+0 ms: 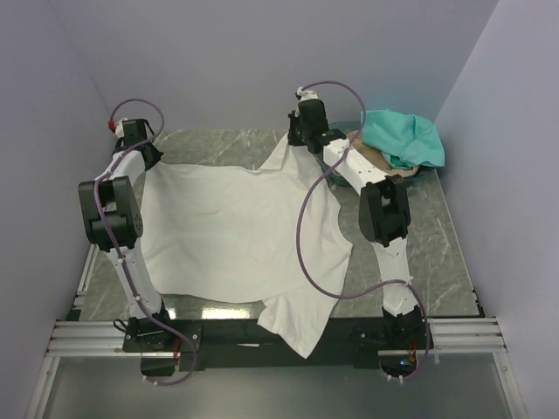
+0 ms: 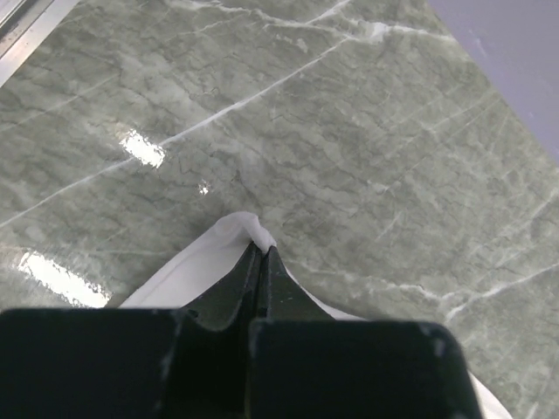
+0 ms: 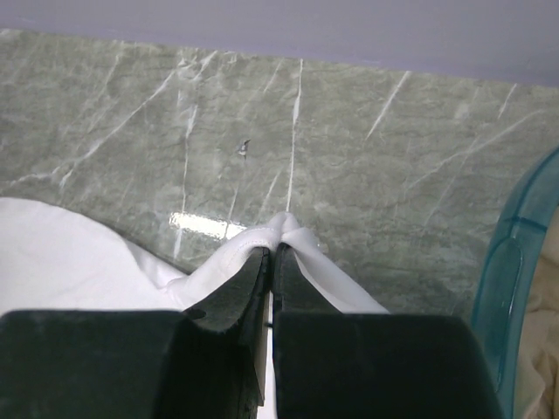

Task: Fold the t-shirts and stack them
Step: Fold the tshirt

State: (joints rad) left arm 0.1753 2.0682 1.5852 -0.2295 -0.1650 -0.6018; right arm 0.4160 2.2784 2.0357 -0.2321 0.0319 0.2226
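A white t-shirt (image 1: 236,231) lies spread over the grey marble table, one part hanging off the near edge. My left gripper (image 1: 150,162) is shut on its far left corner; the left wrist view has a pinch of white cloth (image 2: 244,229) at my left gripper (image 2: 263,250). My right gripper (image 1: 293,142) is shut on the far right corner, where the hem (image 3: 288,229) bunches at my right gripper (image 3: 272,250). A teal t-shirt (image 1: 403,140) lies heaped over a tan t-shirt (image 1: 377,157) in the basket at the back right.
A round translucent green basket (image 3: 502,271) stands at the table's back right corner, close to my right gripper. Purple walls close in the back and both sides. An aluminium rail (image 1: 279,336) runs along the near edge by the arm bases.
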